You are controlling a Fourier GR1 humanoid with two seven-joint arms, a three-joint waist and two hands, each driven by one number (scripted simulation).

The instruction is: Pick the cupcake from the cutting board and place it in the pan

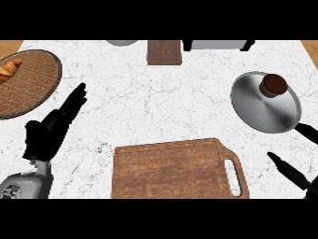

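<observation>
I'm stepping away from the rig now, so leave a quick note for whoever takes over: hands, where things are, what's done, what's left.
Left robot hand: open, fingers straight, resting over the counter at the left, holding nothing.
Right robot hand: open, at the lower right, just below the pan, holding nothing.
Cupcake: sitting in the pan, toward its upper rim.
Cutting board: front centre, nothing on it.
Done: cupcake is off the board and in the pan, released.
Left: nothing but bringing the right hand clear, as far as this view shows.

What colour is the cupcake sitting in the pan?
Dark brown, like chocolate: the cupcake shows best in the head view, inside the grey pan.
</observation>
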